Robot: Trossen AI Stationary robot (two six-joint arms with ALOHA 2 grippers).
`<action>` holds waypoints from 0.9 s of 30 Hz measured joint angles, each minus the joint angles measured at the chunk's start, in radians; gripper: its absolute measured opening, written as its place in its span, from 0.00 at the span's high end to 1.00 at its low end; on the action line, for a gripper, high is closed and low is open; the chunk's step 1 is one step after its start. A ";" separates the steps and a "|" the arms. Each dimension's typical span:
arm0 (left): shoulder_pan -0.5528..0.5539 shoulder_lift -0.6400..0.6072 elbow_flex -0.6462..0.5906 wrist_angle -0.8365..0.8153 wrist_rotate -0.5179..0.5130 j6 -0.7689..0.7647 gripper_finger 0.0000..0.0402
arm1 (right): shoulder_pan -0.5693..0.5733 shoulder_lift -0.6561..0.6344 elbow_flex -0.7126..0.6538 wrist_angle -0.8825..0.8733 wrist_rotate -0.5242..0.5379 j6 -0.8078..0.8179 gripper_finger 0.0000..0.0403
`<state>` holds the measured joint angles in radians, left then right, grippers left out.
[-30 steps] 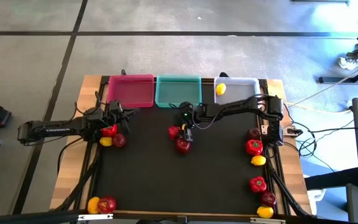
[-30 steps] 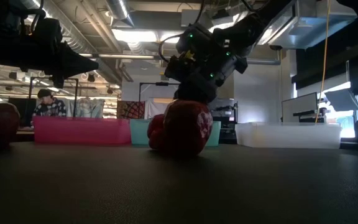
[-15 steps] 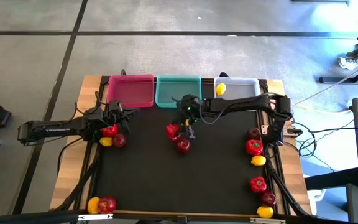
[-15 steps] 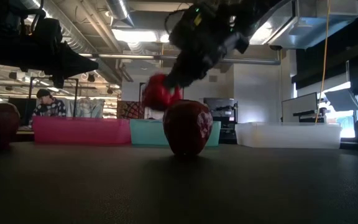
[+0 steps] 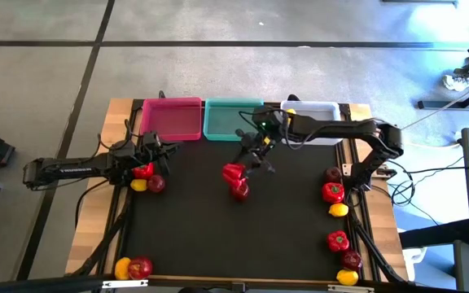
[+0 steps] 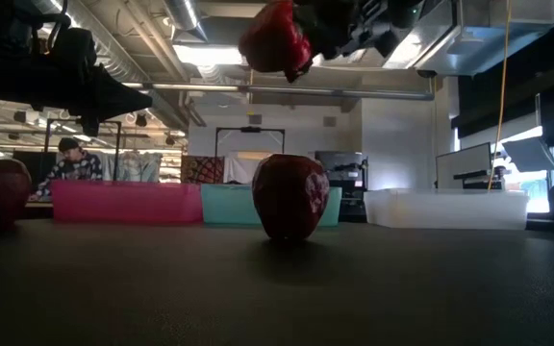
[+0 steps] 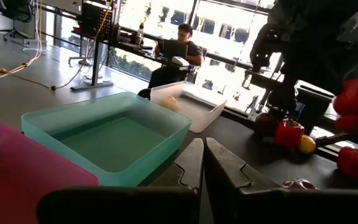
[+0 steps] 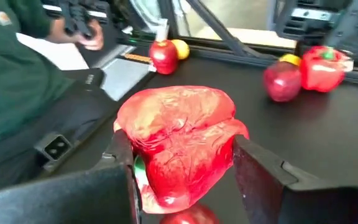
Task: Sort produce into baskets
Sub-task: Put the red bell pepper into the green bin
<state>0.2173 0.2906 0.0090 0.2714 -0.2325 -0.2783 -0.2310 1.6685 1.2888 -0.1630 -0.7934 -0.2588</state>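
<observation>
The right gripper (image 5: 245, 165) hangs above the middle of the table (image 5: 194, 236), its jaws clamped on a red bell pepper (image 5: 234, 172) that is lifted clear of the dark mat; in the low view the pepper (image 6: 275, 40) rides high near the ceiling lights, well above a dark red apple (image 6: 290, 196) standing on the mat below it. Seen from above, that apple (image 5: 240, 190) lies just beside the held pepper. In the right wrist view the pepper (image 8: 179, 144) fills the space between the two dark fingers (image 8: 263, 174). Along the far edge of the table stand three baskets side by side: a pink basket (image 5: 172, 105), a teal basket (image 5: 233, 104) and a white basket (image 5: 312, 107), the last with a lemon (image 5: 290, 115) inside. The left gripper (image 5: 155, 147) waits near the table's left edge with its jaws together, over a small cluster of a pepper (image 5: 142, 171), a lemon (image 5: 138, 185) and an apple (image 5: 156, 184). More produce lies along the right edge, among it a pepper (image 5: 332, 192), and a lemon with an apple at the near left corner (image 5: 132, 268). A person (image 6: 73, 160) sits in the room behind the table.
</observation>
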 joint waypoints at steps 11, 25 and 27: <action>0.000 0.000 0.000 0.001 0.000 -0.002 0.97 | -0.108 0.000 0.000 -0.098 0.643 -0.115 0.63; 0.000 0.000 0.000 0.001 0.000 -0.003 0.97 | -0.354 0.002 0.000 -0.133 0.706 -0.112 0.63; 0.000 0.000 0.000 0.001 0.000 -0.003 0.97 | -0.372 0.003 0.000 -0.130 0.696 -0.111 0.63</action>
<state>0.2170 0.2906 0.0090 0.2723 -0.2325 -0.2813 -0.6031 1.6711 1.2888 -0.2929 -0.0974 -0.3697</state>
